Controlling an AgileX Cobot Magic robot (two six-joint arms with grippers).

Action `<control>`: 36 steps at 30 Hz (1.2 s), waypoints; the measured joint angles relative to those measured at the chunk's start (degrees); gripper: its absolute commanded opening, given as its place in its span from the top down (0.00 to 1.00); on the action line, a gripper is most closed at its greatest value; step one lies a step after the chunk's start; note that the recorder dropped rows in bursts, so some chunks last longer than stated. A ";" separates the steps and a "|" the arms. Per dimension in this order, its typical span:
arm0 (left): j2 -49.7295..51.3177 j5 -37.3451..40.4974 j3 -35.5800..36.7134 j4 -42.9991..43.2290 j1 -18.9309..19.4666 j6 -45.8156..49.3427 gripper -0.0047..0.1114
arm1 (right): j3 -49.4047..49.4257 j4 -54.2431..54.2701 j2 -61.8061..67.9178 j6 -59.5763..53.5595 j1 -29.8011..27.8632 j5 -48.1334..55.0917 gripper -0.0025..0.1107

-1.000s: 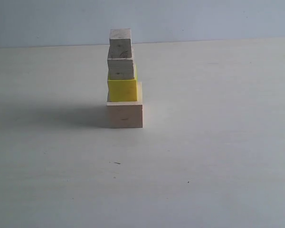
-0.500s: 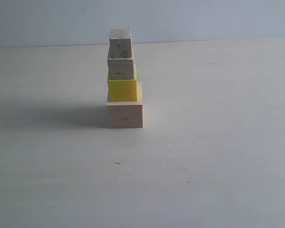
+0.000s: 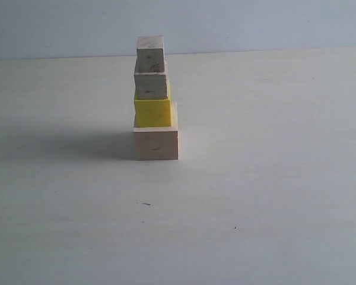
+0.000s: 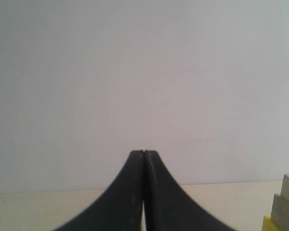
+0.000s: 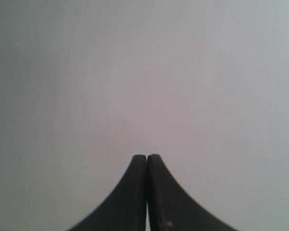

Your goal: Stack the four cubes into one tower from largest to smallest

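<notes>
Both tools were pinched fully together and held nothing. The left tool (image 4: 143, 153) showed its two dark halves pressed flat against each other, and the right tool (image 5: 147, 156) looked the same, aimed at a bare wall (image 5: 144, 72). Neither appeared in the exterior view, so both were well apart from the work. Only a corner of the tower (image 4: 286, 207) showed at the edge of the left wrist view.

On the surface (image 3: 273, 178) the tower stood complete and upright: big pale cube (image 3: 156, 144) at the base, yellow cube (image 3: 152, 113) on it, middle pale cube (image 3: 151, 85) next, smallest cube (image 3: 150, 50) on top. The upper three sat toward one side of the base rather than centred.

These blocks looked like hard, stiff wood, probably light, with flat faces. Nothing bound them together, so a sideways nudge would likely slide or topple the upper ones. Any further handling would best take one cube at a time, topmost first, squeezed on two opposite side faces near mid-height, with the tool opened beforehand.
</notes>
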 measured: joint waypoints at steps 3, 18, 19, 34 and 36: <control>0.00 -0.25 0.00 0.00 0.00 0.00 0.96 | 0.00 0.00 -0.87 0.09 0.00 0.13 0.98; 0.00 -0.61 0.00 0.00 0.00 0.00 0.96 | 0.00 0.25 -1.25 0.21 0.00 0.13 0.98; 0.00 -0.61 0.00 0.00 0.00 0.00 0.96 | 0.00 0.25 -1.25 0.21 0.00 0.13 0.98; -9.17 8.46 0.00 -27.53 28.02 -4.10 0.96 | 0.00 0.25 -1.25 0.68 0.00 0.13 0.98; -9.30 11.68 0.00 -30.19 29.70 -4.10 0.96 | 0.00 0.25 -1.25 0.68 0.00 0.13 0.98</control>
